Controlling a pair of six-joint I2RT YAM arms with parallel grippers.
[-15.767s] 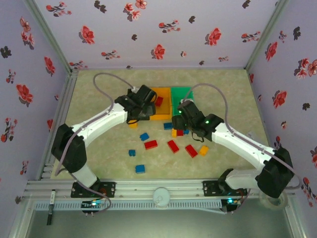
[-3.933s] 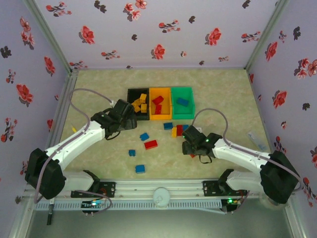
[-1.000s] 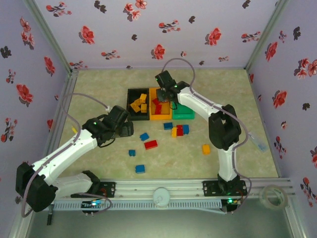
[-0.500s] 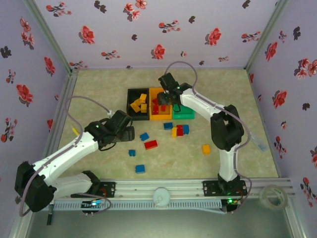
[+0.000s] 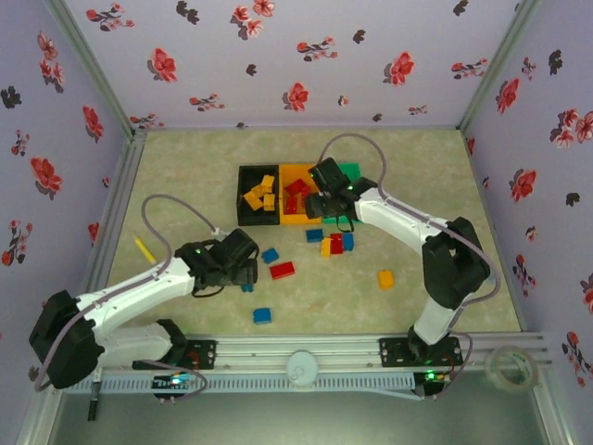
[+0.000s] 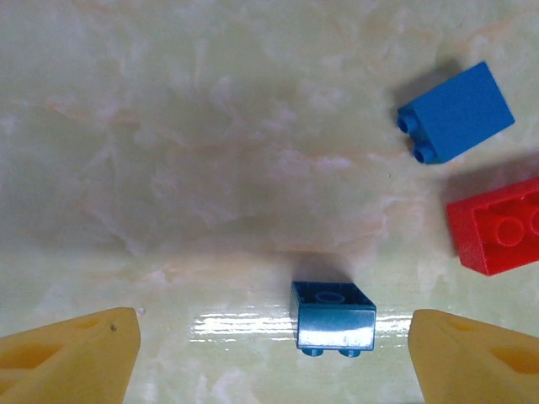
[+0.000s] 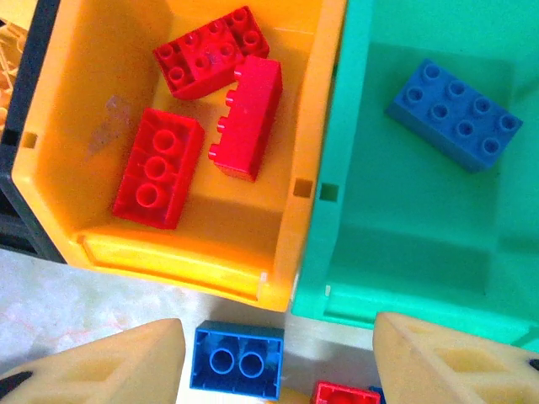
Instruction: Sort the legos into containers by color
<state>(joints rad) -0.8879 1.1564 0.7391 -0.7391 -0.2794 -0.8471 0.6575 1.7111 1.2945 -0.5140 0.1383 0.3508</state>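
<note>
Three joined containers stand mid-table: black [image 5: 242, 197] with yellow legos, orange [image 7: 173, 254] with three red legos [image 7: 158, 167], green [image 7: 335, 252] with a blue lego [image 7: 453, 114]. My right gripper [image 5: 324, 206] [image 7: 278, 364] hovers open and empty over the bins' near edge. An upturned blue lego [image 7: 237, 359] lies on the table below it. My left gripper [image 5: 243, 271] [image 6: 274, 353] is open low over the table. A small blue lego [image 6: 334, 318] lies between its fingers, nearer the right one and untouched.
Loose legos lie in front of the bins: blue [image 5: 270, 255], red [image 5: 283, 270], blue [image 5: 262, 315], a yellow-red-blue cluster [image 5: 335, 244], orange [image 5: 384, 278]. A yellow stick [image 5: 145, 248] lies at the left. Flowered walls enclose the table.
My right gripper opened and drew back from over the orange bin to the bins' near edge. My left arm moved nearer and rightward, down over the small blue lego.
</note>
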